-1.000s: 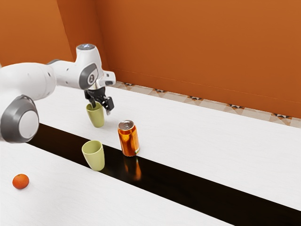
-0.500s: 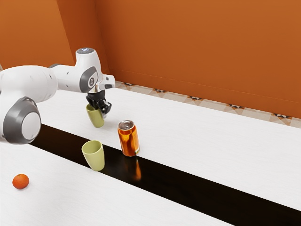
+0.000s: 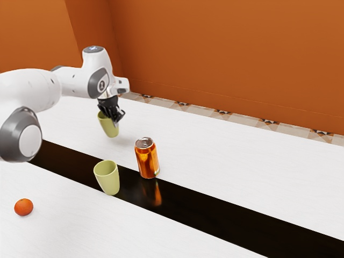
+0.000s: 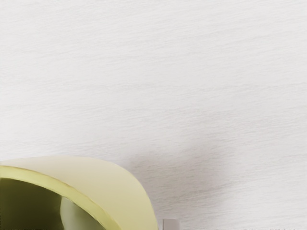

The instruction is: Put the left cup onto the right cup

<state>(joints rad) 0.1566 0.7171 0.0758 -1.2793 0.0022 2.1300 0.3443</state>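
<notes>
Lifted and drawn a little toward the exterior view's left since a second ago, the held cup [image 3: 108, 126] is now seen tilted in the pincer [image 3: 112, 114], whose black fingers are clamped on its rim from two sides.

Nearest the camera, an orange ball [image 3: 23, 207] is found on the white table [image 3: 242, 156]. Behind it, on the black strip [image 3: 215, 212] across the table, the second cup [image 3: 107, 177] is stood upright, mouth up. An orange can [image 3: 147, 157] is seen upright near it, toward the exterior view's right, not touching.

Farther back, the held cup is carried over the white surface, well apart from the second cup. In the wrist view a soft shadow [image 4: 192, 177] is cast beside it, so it is probably clear of the table. An orange wall [image 3: 226, 48] is seen beyond.
</notes>
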